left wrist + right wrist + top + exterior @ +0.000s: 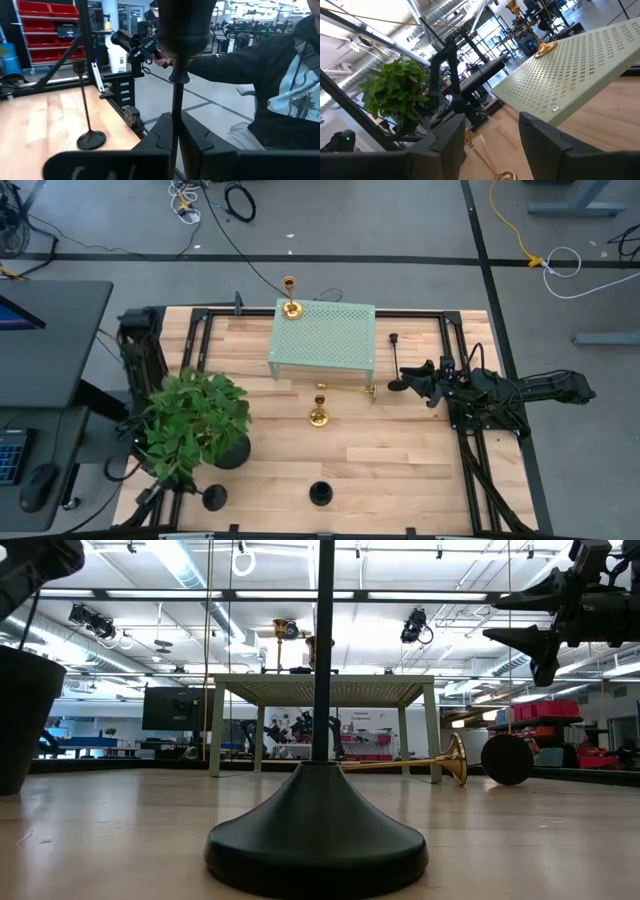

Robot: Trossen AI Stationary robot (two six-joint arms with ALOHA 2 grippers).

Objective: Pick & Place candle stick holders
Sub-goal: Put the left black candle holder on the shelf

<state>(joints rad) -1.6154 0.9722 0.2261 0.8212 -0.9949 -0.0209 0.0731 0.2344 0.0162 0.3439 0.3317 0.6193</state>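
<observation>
The right gripper (pixel 408 383), fingers spread apart and holding nothing, hovers at the worktop's (pixel 400 470) 3 o'clock side, just beside a tall black candle stick holder (pixel 396 360). On the pale green perforated stand (pixel 324 338), 1 gold candle stick holder (pixel 290 297) stands at the 11 o'clock corner. A toppled gold holder (pixel 357 390) lies at its 5 o'clock corner, an upright gold holder (pixel 319 408) beside it; the left gripper (pixel 158 480), pressed together, sits behind the potted plant (pixel 195 420) near 8 o'clock.
</observation>
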